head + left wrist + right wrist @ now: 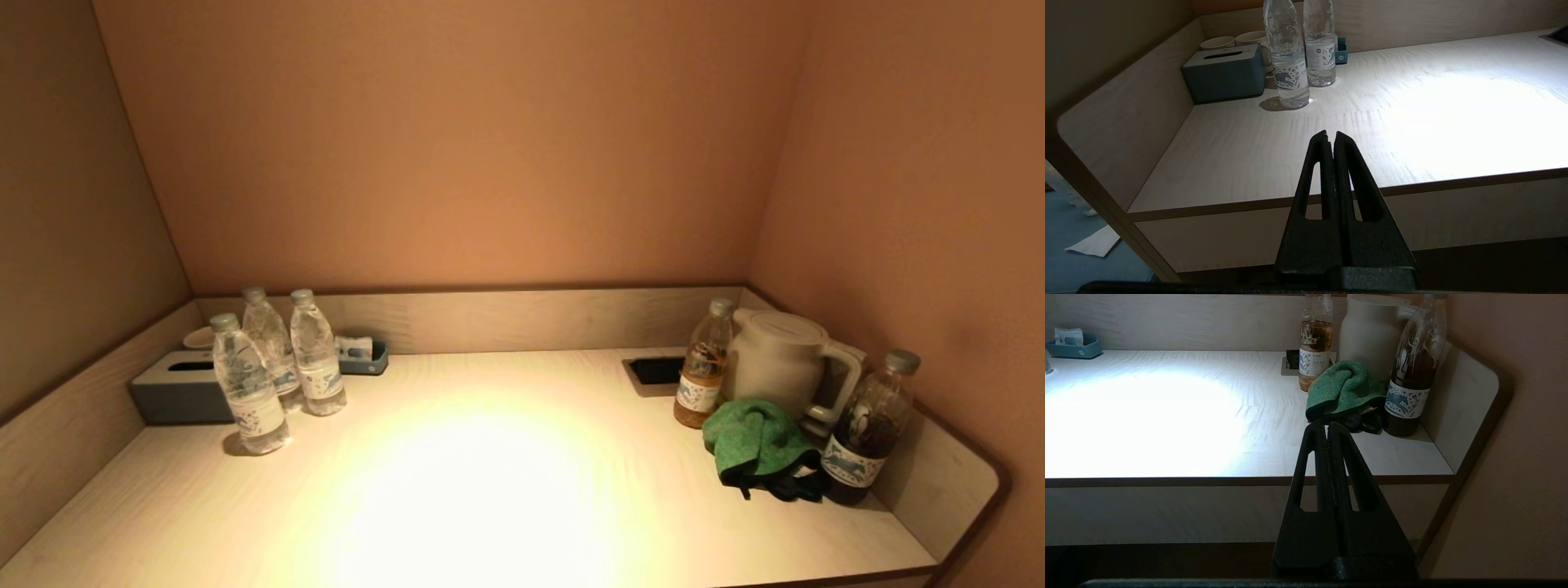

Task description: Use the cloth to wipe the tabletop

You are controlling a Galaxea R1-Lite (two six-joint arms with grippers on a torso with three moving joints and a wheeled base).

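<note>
A crumpled green cloth with a dark edge lies on the pale wooden tabletop at the right, between an amber bottle and a dark bottle, in front of the kettle. It also shows in the right wrist view. My right gripper is shut and empty, off the table's front edge, pointing at the cloth. My left gripper is shut and empty, off the front edge on the left side. Neither arm shows in the head view.
Three water bottles, a grey tissue box and a small blue tray stand at back left. An amber bottle, white kettle and dark bottle crowd the right corner. A dark socket recess lies behind. Low walls rim the table.
</note>
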